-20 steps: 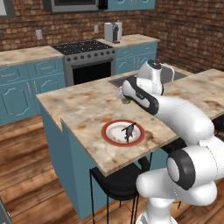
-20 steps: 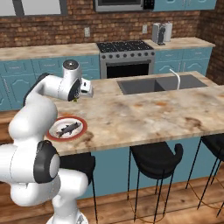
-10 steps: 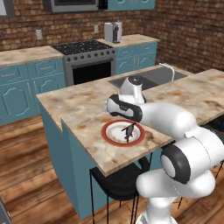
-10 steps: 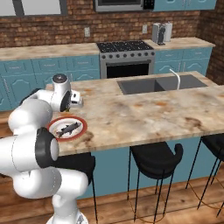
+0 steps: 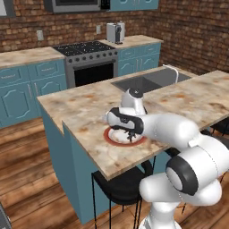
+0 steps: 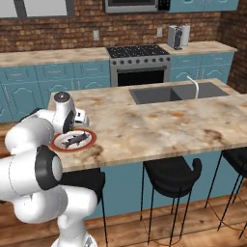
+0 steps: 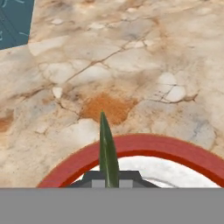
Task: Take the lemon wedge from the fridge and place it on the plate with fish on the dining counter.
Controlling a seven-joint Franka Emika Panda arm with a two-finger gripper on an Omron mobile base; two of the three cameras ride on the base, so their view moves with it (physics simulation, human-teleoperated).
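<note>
My gripper [image 7: 108,184] is clamped on the lemon wedge [image 7: 107,151], a thin dark-green sliver seen edge-on, poised over the near rim of the plate [image 7: 144,146]. From behind, my wrist hides the wedge. On the plate, the fish [image 6: 76,139] is a small dark shape. No writing is legible.

Home kitchen: stove [image 6: 139,60] and teal cabinets [image 6: 41,79] on a brick wall beyond the end effector [image 6: 72,126], island counter [image 6: 159,125] with sink [image 6: 176,91] (bar stools [image 6: 171,176] below).
</note>
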